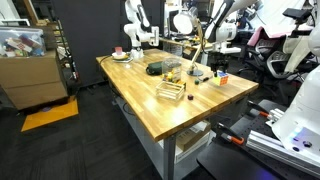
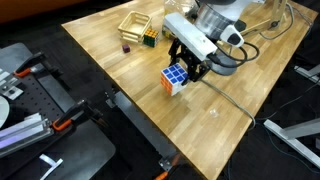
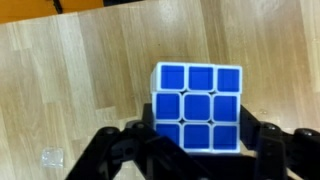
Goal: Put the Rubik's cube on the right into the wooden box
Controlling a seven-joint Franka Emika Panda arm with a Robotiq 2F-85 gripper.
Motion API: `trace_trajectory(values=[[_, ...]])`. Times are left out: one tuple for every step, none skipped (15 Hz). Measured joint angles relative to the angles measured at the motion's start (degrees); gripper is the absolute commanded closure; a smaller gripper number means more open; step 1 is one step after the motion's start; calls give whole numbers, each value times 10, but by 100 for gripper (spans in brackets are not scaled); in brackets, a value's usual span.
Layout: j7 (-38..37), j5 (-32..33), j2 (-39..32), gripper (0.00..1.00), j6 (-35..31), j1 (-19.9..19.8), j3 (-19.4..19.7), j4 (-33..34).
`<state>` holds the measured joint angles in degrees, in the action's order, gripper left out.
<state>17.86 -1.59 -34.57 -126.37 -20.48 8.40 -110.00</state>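
The Rubik's cube (image 3: 197, 105) shows a blue face in the wrist view and sits between my gripper's (image 3: 197, 138) two black fingers, which press on its sides. In an exterior view the cube (image 2: 177, 78) is at the fingertips of the gripper (image 2: 190, 68), well above the wooden tabletop. In an exterior view the cube (image 1: 222, 78) is near the table's far edge. The pale wooden box (image 2: 135, 27) stands apart from it, towards a table corner, and also shows in an exterior view (image 1: 172, 90).
A second multi-coloured cube (image 2: 150, 38) lies against the wooden box, with a small dark object (image 2: 126, 47) nearby. A large cardboard box (image 1: 30, 75) stands on the floor beside the table. A white plate (image 1: 121, 55) is at a far corner. A cable (image 2: 235, 100) trails across the tabletop.
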Motion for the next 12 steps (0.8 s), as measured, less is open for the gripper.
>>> trace_trajectory(values=[[3,8,12,47,0,9,-4,-10],[6,17,25,47,-1,19,-8,-20],[7,28,37,47,-2,30,-11,-28],[8,40,47,47,-4,41,-14,-35],[8,53,57,47,-7,51,-15,-40],[10,65,64,47,-11,60,-17,-44],[13,76,71,47,-14,69,-20,-46],[17,85,76,47,-18,76,-23,-49],[23,91,82,47,-22,84,-27,-53],[32,92,87,22,-24,88,-32,-57],[40,92,91,22,-27,89,-36,-60],[46,92,93,22,-30,89,-38,-63]])
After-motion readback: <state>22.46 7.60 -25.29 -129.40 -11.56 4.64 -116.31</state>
